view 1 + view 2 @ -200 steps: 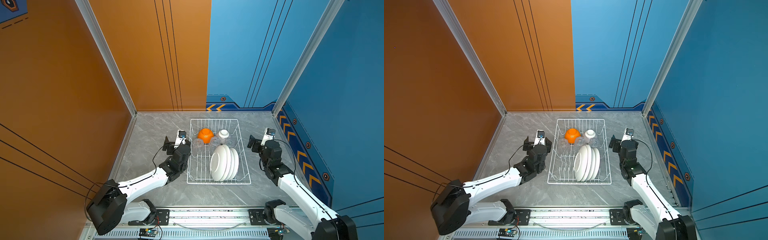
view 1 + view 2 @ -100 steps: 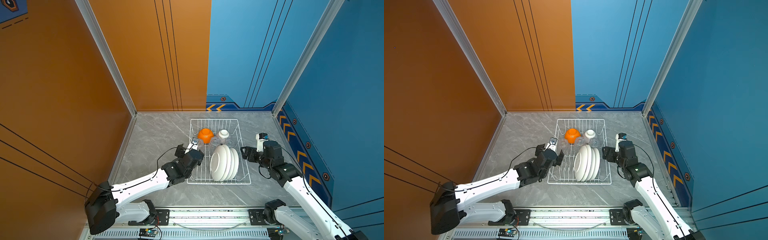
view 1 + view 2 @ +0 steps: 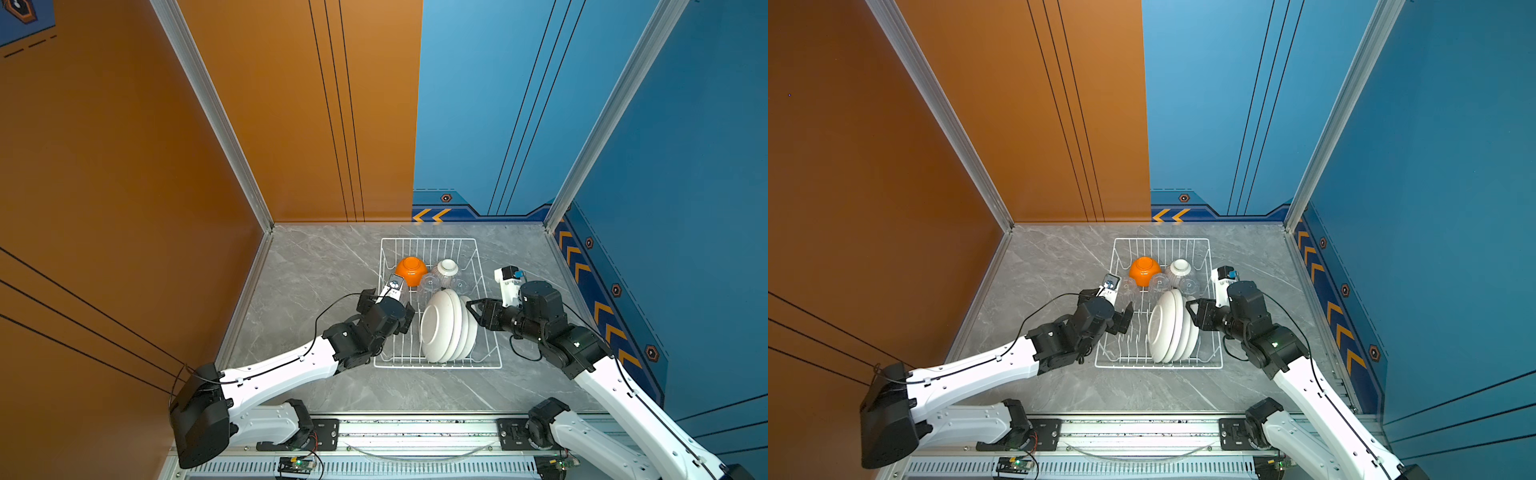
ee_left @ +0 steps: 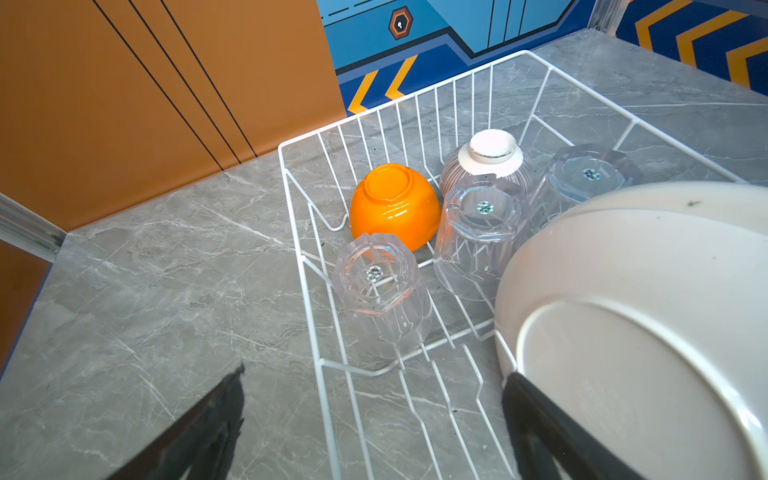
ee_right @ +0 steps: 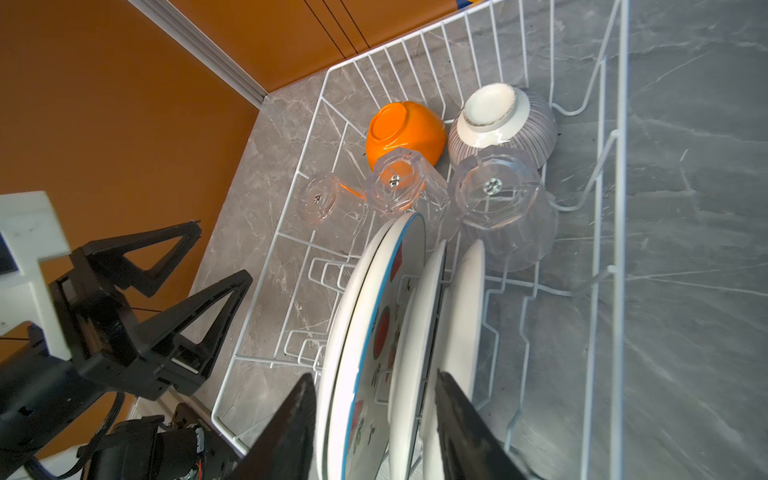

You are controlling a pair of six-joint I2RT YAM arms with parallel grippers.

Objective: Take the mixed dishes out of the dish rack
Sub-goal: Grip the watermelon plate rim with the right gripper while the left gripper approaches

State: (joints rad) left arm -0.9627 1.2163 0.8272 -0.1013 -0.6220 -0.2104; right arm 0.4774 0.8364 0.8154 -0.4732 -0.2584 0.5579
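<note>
The white wire dish rack (image 3: 436, 368) (image 3: 1158, 367) holds four white plates (image 3: 444, 328) (image 3: 1169, 328) (image 5: 374, 311) standing on edge. Behind them lie an upturned orange bowl (image 3: 410, 270) (image 4: 395, 208), a ribbed white bowl (image 3: 446, 270) (image 4: 490, 158) and three upturned glass cups (image 4: 378, 286) (image 5: 503, 203). My right gripper (image 3: 473, 311) (image 5: 376, 399) reaches over the rack's right rim, jaws apart, straddling the plates' top edges. My left gripper (image 3: 405, 318) (image 4: 374, 374) hangs wide open over the rack's left rim, beside the front plate, holding nothing.
Grey marble table (image 3: 316, 270) lies bare left of the rack, with a narrower strip (image 3: 523, 249) on its right. Orange wall at left, blue wall at right and behind. The arm rail (image 3: 415, 432) runs along the front edge.
Both arms swung in from beside the rack. The left gripper now hovers at its left rim. The right gripper reached over the right rim to the plates and its jaws narrowed.
</note>
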